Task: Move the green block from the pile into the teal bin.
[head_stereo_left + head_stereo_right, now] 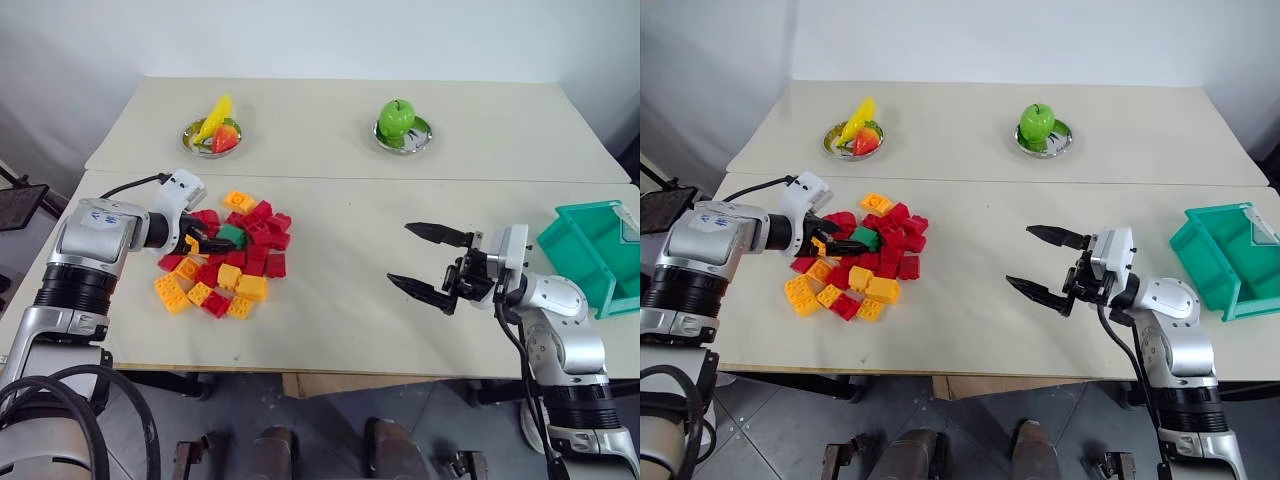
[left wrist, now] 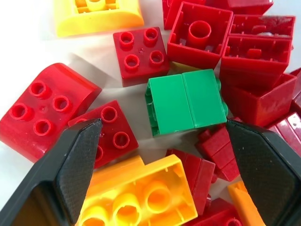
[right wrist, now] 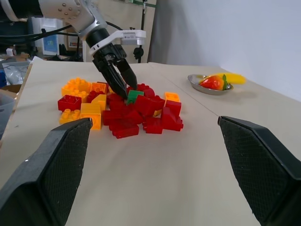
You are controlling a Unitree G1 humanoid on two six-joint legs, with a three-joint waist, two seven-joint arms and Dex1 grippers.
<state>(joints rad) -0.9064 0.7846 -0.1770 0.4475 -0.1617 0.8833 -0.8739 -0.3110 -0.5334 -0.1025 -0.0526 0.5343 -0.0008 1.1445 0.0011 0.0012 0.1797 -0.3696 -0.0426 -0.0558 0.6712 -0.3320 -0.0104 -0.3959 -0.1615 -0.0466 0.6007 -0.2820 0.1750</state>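
Reaching into the pile, left gripper seemingly straddles green block.

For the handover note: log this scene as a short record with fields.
target: green block, lying on the pile, not gripped
left pincer: open, fingers either side of the green block, just above the bricks
right pincer: open, holding nothing, above bare table
teal bin: at the table's right edge, no block visible in it
progress: grasp not yet made
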